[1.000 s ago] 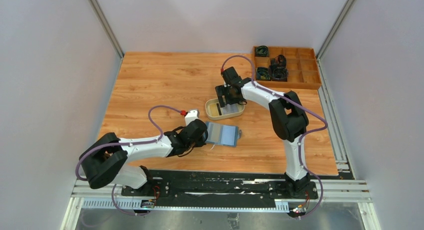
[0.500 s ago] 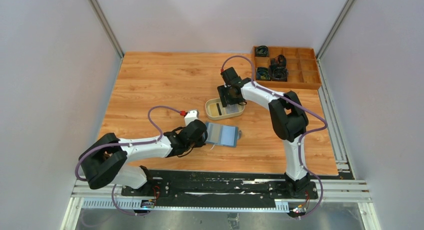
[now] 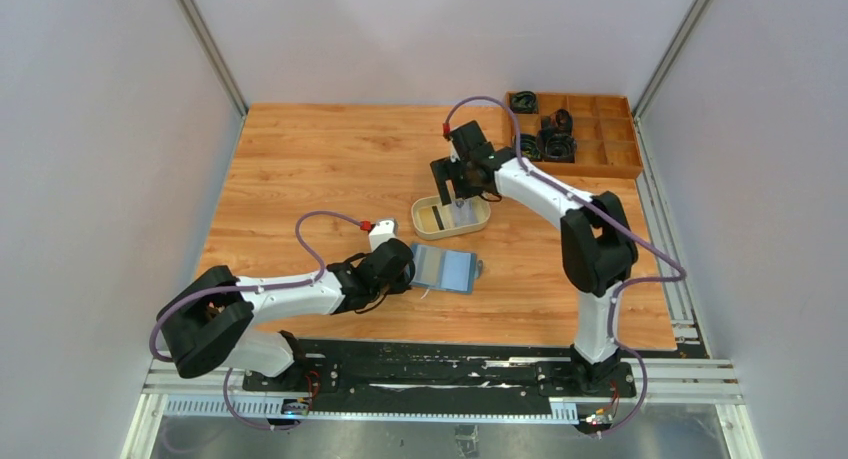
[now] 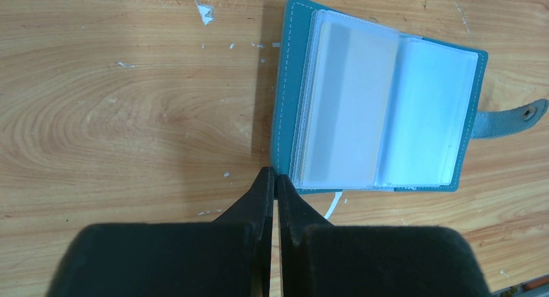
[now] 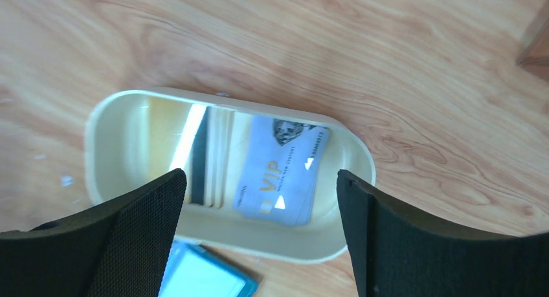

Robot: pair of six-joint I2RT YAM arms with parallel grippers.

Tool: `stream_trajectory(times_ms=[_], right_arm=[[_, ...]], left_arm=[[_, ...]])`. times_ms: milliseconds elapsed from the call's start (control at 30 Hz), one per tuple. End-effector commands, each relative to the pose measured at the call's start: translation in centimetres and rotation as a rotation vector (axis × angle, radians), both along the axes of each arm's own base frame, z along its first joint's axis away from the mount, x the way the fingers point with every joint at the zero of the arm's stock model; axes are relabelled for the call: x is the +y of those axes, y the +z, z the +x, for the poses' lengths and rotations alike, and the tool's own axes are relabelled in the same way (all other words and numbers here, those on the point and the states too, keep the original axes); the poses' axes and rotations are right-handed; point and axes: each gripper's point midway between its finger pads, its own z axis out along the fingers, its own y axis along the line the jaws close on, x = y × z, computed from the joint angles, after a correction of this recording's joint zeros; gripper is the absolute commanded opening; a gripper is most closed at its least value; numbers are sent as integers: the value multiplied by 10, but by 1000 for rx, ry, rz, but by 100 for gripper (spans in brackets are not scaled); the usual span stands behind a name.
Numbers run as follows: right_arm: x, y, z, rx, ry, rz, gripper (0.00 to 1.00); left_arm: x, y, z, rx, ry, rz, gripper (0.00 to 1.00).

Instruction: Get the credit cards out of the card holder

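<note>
The card holder [image 4: 382, 109] lies open on the bench [image 4: 129, 116], in the upper right of the left wrist view. The left tool [image 4: 276, 178] is pinched tight, with its tips touching the holder's lower left corner. The right tool [image 5: 259, 180] is spread wide over the tray [image 5: 226, 101] and holds nothing. Credit cards [image 5: 281, 174] lie in the tray, one with a dark stripe.
</note>
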Motion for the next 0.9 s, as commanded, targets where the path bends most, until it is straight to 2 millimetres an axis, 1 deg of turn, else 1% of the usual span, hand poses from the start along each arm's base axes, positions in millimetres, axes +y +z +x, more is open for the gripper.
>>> stream_trajectory(times_ms=[0, 33, 67, 100, 133, 167, 200, 233, 300, 367, 500, 600, 867], right_arm=[[19, 68, -13, -90, 73, 175, 90], [21, 72, -24, -77, 77, 225, 90], [28, 77, -32, -80, 86, 290, 90], [33, 79, -44, -67, 103, 347, 89], [34, 77, -56, -58, 101, 373, 88], [31, 69, -71, -43, 99, 369, 88], [33, 65, -79, -48, 105, 349, 88], [34, 57, -96, -51, 124, 316, 88], [38, 45, -116, -64, 147, 261, 88], [43, 32, -131, -61, 161, 223, 88], [48, 5, -143, -42, 123, 151, 87], [53, -9, -148, -27, 103, 113, 87], [67, -29, -146, -13, 69, 53, 86]], left_arm=[[-1, 1, 4, -2, 1, 4, 0], [0, -1, 4, 0, 2, 8, 0], [0, -2, 4, 2, 3, 12, 0], [0, -2, 4, 1, 6, 14, 0], [0, -2, 4, 1, 8, 11, 0], [0, 0, 4, -3, 12, 3, 0], [0, 1, 4, -9, 13, -6, 0], [0, 3, 4, -12, 14, -13, 0], [-1, 3, 4, -11, 11, -16, 0], [-2, 3, 4, -10, 7, -20, 0], [-4, 3, 3, -5, 6, -35, 0], [-4, 3, 1, -4, 7, -42, 0], [-1, 5, -1, -8, 14, -56, 0]])
